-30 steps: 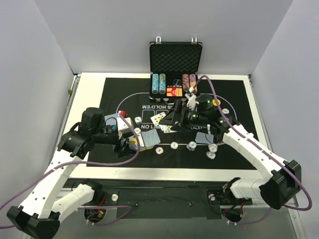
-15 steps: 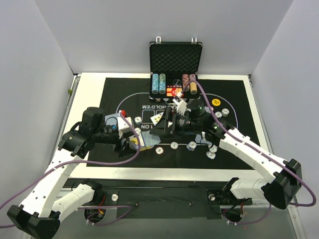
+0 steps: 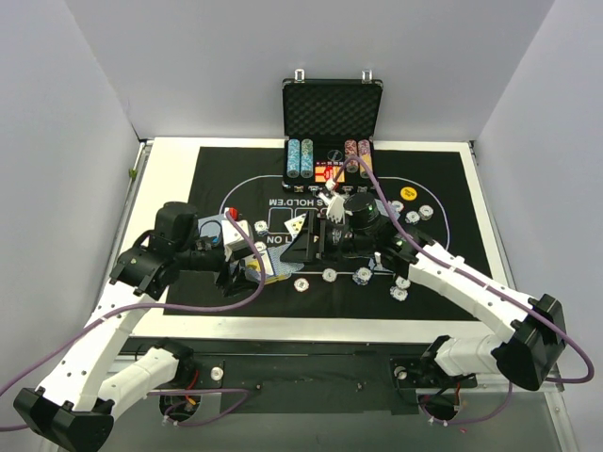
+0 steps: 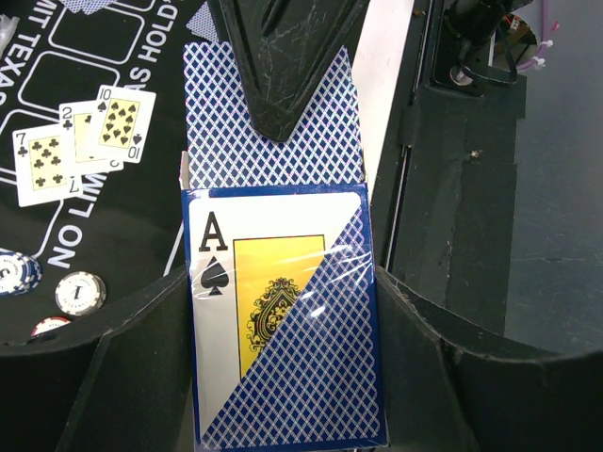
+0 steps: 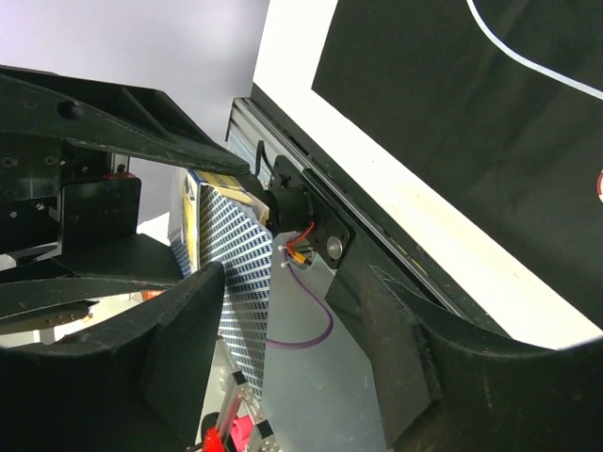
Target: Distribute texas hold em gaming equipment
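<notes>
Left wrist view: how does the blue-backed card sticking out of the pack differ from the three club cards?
The blue-backed card shows its lattice back; the club cards lie face up. The blue-backed card juts from the pack gripped by the left tool; the club cards rest overlapping on the mat. Both are playing cards.

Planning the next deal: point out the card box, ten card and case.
card box [image 4: 283,315], left wrist view, ace-printed front.
ten card [image 4: 124,122], left wrist view, middle of face.
case [image 3: 332,108], top view, lid's foam lining.
</notes>
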Controlling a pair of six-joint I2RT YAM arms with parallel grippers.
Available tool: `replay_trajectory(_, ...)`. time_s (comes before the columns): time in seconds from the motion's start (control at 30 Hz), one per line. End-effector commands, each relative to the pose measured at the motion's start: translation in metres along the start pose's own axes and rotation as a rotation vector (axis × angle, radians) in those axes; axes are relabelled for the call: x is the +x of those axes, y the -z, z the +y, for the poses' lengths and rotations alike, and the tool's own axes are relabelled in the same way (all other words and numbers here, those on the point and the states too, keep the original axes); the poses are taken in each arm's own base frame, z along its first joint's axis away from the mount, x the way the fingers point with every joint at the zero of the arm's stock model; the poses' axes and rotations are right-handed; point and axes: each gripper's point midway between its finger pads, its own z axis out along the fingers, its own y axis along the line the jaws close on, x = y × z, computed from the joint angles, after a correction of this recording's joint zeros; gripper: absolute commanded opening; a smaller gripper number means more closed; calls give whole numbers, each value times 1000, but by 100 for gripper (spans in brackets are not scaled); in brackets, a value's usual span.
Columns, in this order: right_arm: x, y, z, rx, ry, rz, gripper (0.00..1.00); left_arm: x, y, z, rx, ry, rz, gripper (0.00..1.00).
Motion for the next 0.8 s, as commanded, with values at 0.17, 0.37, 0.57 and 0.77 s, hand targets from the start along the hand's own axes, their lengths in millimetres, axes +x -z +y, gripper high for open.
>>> replay_trajectory(0.17, 3, 4, -18, 49, 0, -4, 49, -24, 3, -3, 10, -58, -76, 0)
replay_trajectory(0.37, -3, 16, -20, 57, -6, -27, 48, -28, 3, -3, 11, -56, -86, 0)
replay_trajectory(0.57, -8, 26, -23, 69, -5, -43, 44, -28, 3, -3, 11, -57, -89, 0)
replay_trajectory(0.77, -11, 32, -25, 64, -17, -55, 38, -29, 3, -3, 9, -58, -90, 0)
